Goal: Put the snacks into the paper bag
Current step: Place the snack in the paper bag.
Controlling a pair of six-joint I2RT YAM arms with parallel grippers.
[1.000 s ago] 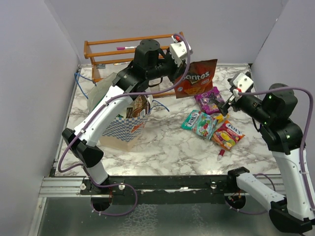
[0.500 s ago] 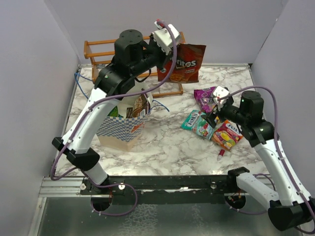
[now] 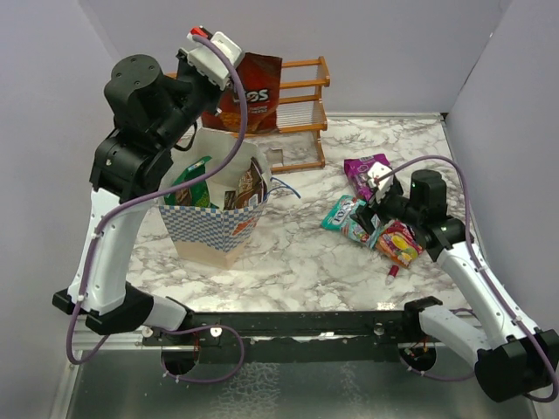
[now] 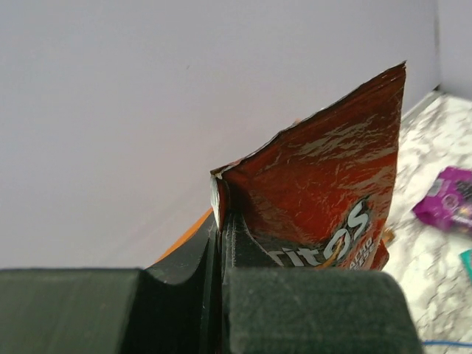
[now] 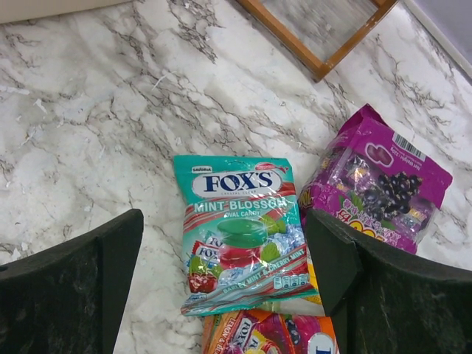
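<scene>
My left gripper is shut on the top edge of the red Doritos bag, which hangs high above the back of the checkered paper bag. The left wrist view shows the pads pinching the Doritos bag. The green chips and a brown packet stand inside the paper bag. My right gripper is open and empty well above the teal candy pack, its fingers not around the pack. The magenta pack and red-yellow pack lie beside it.
The wooden rack stands at the back behind the bag. A tiny red-pink object lies on the marble table near the front right. Purple walls close in on both sides.
My left arm has swung the Doritos bag up and to the left, from right of the rack to above the paper bag. My right gripper has come down and left over the teal pack.
</scene>
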